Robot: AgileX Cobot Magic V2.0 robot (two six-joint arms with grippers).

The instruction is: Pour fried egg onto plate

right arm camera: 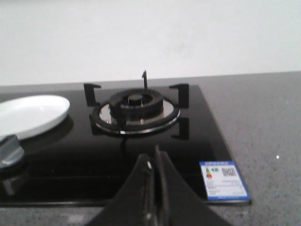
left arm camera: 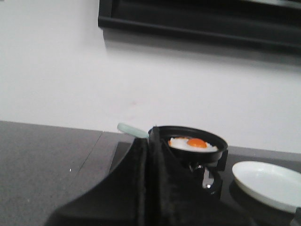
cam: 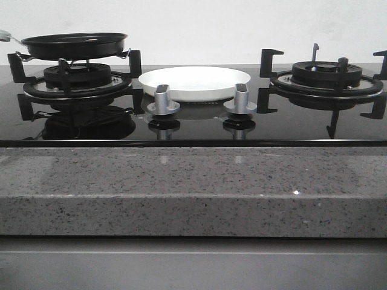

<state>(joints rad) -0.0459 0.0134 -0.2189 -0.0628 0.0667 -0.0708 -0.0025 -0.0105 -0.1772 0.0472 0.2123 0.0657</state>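
Observation:
A black frying pan with a pale green handle sits on the left burner. The fried egg, white with an orange yolk, lies flat in the pan; the front view does not show it. The white plate rests on the hob between the two burners, also seen in the left wrist view and the right wrist view. My left gripper is shut and empty, short of the pan and its handle. My right gripper is shut and empty, before the right burner.
Two silver knobs stand in front of the plate. The right burner bears nothing. A blue label sits at the hob's near right corner. A grey stone counter edge runs along the front.

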